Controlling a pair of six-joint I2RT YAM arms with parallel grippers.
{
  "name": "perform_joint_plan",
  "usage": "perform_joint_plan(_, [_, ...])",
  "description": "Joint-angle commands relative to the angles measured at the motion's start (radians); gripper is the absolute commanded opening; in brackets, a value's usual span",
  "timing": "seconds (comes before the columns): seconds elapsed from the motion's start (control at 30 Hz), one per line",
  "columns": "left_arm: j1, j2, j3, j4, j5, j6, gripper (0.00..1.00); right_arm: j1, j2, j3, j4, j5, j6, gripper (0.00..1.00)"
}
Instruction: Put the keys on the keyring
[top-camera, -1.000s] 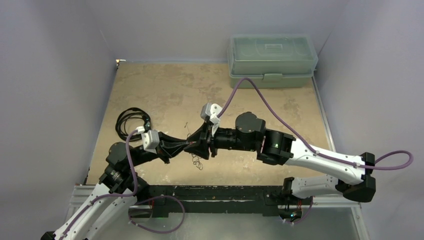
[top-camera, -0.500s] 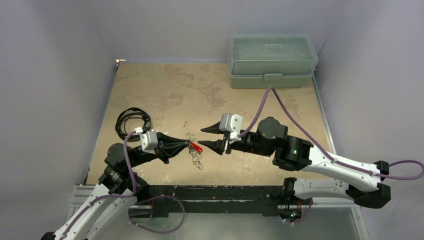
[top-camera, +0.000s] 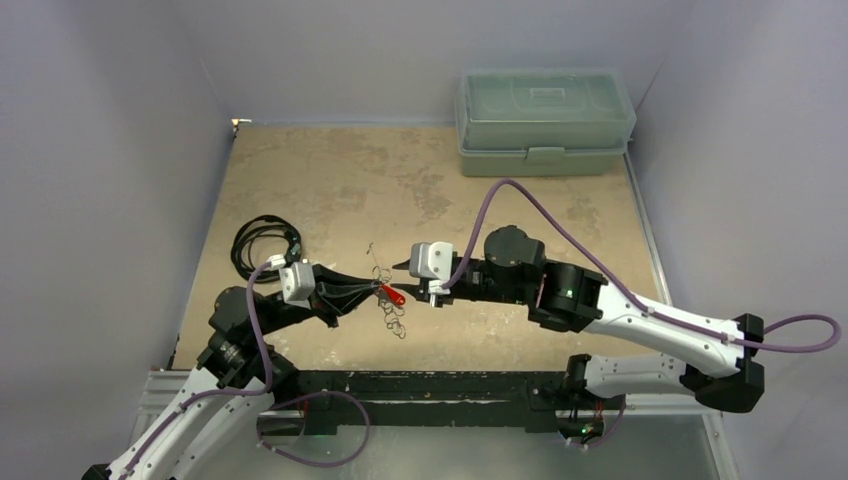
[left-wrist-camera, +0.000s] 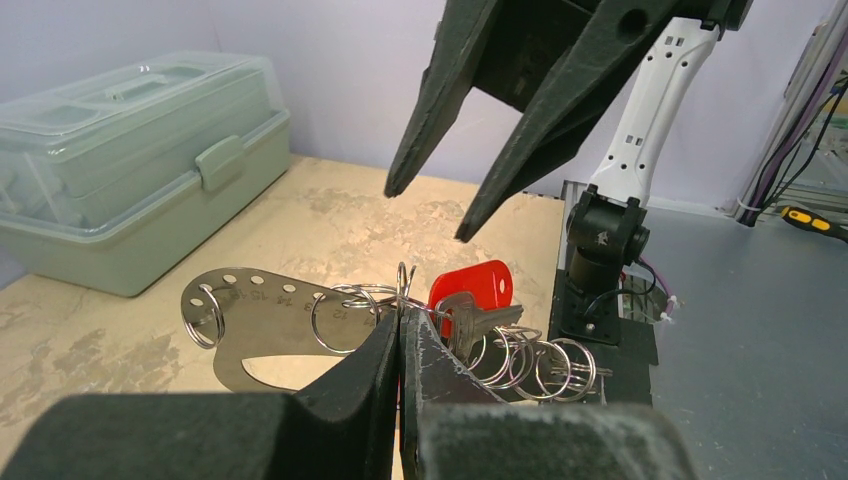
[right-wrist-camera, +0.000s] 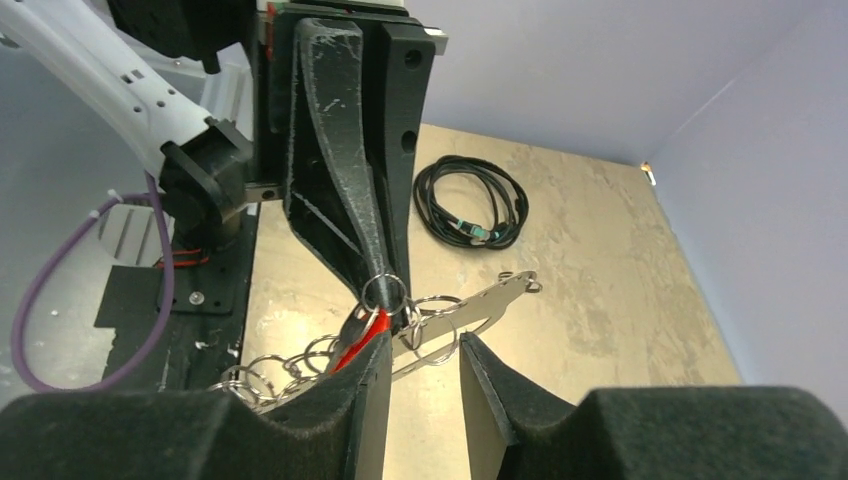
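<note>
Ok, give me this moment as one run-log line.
left gripper: shut on keyring | right gripper: open, tips close to key | key: red head, by left gripper's tip | stage: key not yet gripped

Both arms have white shells (top-camera: 650, 322) on the long links, black joint housings and a purple cable (top-camera: 512, 183) alongside. White camera box (top-camera: 432, 260) behind each end effector. Left end effector (top-camera: 377, 288) and right end effector (top-camera: 400, 280) have matte black tapered fingers. Green toolbox (top-camera: 570, 293) well behind the right one.

red-headed key (left-wrist-camera: 470, 292) lies against the silver keyring (left-wrist-camera: 262, 325) (both in mid-air).
</note>
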Motion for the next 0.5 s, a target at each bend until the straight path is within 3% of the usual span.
perform_joint_plan(0.0, [0.002, -0.009, 0.030, 0.057, 0.005, 0.014, 0.00, -0.026, 0.024, 0.073, -0.012, -0.040, -0.036, 0.33])
perform_joint_plan(0.47, [0.002, -0.013, 0.032, 0.052, 0.002, 0.015, 0.00, -0.046, 0.081, 0.109, -0.059, -0.090, -0.036, 0.29])
